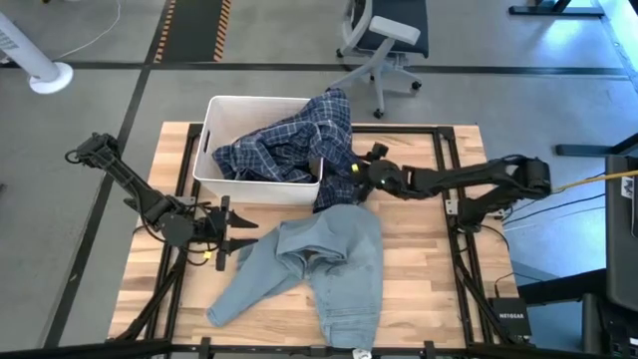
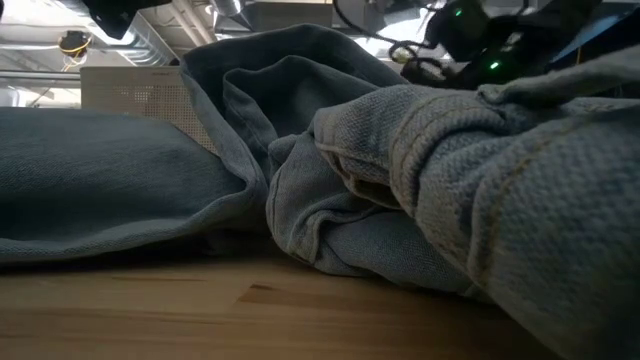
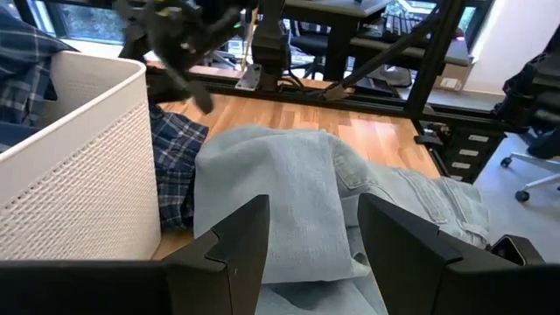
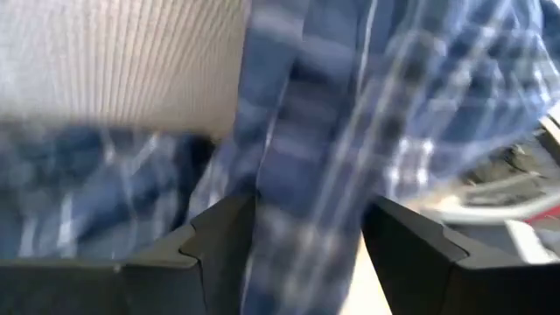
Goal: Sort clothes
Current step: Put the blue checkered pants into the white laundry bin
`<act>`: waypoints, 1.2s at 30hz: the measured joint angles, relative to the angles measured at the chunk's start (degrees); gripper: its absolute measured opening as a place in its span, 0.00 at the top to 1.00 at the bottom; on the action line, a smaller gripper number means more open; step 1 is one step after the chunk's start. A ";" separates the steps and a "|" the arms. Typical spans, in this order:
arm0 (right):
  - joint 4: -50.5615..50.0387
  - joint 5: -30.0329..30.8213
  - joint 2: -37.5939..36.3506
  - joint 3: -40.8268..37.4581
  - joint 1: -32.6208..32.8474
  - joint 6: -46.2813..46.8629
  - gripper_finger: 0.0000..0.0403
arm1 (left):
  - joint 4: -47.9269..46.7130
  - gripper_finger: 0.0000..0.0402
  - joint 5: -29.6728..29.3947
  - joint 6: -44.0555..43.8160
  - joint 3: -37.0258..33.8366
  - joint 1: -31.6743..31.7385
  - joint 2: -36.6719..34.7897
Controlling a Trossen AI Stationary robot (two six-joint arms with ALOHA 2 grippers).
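Note:
A dark blue plaid shirt (image 1: pixel 289 145) lies in the white plastic bin (image 1: pixel 214 120) and hangs over its right rim down to the table. Light blue denim (image 1: pixel 329 264) lies crumpled on the wood at the near middle and fills the low view (image 2: pixel 400 180). My right gripper (image 1: pixel 349 172) is open at the bin's right corner, with a hanging fold of the shirt (image 4: pixel 315 131) between its fingers. My left gripper (image 1: pixel 239 234) is open just left of the denim, pointing at it (image 3: pixel 297 175). The other garments do not show. My right gripper comes level from the table's right, and its open fingers (image 4: pixel 219 236) stand on either side of the shirt's hanging fold (image 4: pixel 306 201). I cannot tell whether they touch the cloth.
Black frame rails (image 1: pixel 449 189) run along the table's sides. An office chair (image 1: pixel 384 40) stands beyond the far edge. Bare wood shows at the near left (image 1: pixel 159 289) and the near right (image 1: pixel 429 279).

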 joint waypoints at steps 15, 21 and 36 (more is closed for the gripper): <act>21.06 -3.21 14.56 3.64 -6.64 -4.92 0.63 | -0.34 0.57 0.03 0.02 0.02 0.00 0.00; 15.21 -5.98 8.42 14.26 -4.70 -15.83 0.95 | -0.30 0.57 0.04 0.02 0.02 -0.04 0.00; -18.73 -2.30 8.67 64.97 -0.39 -26.08 0.99 | -0.03 0.57 0.07 -1.55 0.02 -0.15 -0.01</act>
